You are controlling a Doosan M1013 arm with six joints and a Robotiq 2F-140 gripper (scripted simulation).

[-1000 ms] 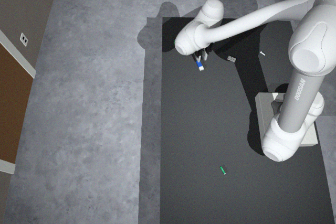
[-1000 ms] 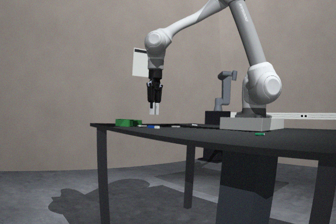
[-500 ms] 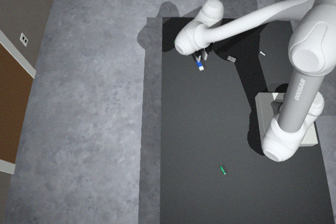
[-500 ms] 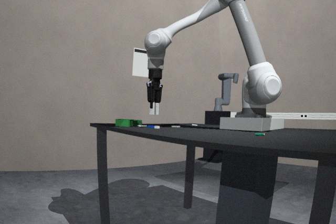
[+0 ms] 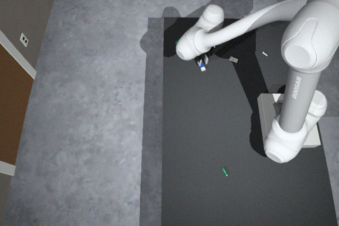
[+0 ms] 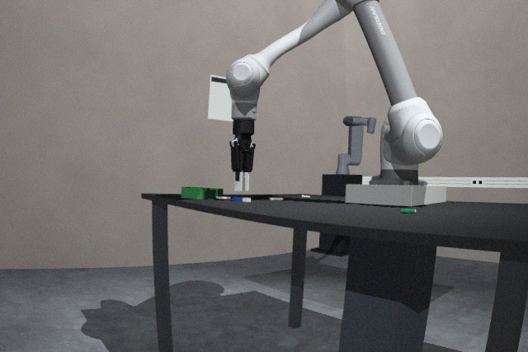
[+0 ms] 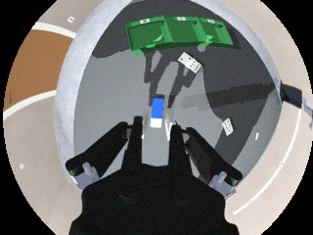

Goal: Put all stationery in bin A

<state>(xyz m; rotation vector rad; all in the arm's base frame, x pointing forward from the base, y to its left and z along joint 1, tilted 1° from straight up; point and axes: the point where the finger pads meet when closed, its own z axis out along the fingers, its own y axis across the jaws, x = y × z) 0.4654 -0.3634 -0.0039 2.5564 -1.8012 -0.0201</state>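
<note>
The gripper [image 6: 242, 186] hangs fingers-down above the blue-and-white eraser [image 5: 202, 66], partly opened and holding nothing. In the exterior view its fingertips stand a little above the tabletop, with a gap showing under them, so no contact with the eraser is made.

Governing relation: in the wrist view the eraser [image 7: 156, 110] lies just ahead of the gap between the two fingers, close to the gripper's centreline, with its long axis running along the line of sight and so roughly across the closing direction. In my judgement a short descent with a slight forward correction would bring the fingers down on either side of its long flanks.

The eraser rests on the table [image 5: 197, 136] near the far left corner as seen from above, a little in from both edges.

Containers: a green bin unit [image 7: 178, 33] of several compartments stands beyond the eraser, towards that same corner; from above, the wrist covers nearly all of it. No letter marking can be read. The compartments appear empty in the wrist view, though their floors are not fully visible.

Other items: a small grey piece [image 5: 233, 59] and a small white piece [image 5: 264, 53] lie along the far edge; a green cylinder [image 5: 224, 171] lies well apart towards the near edge.
</note>
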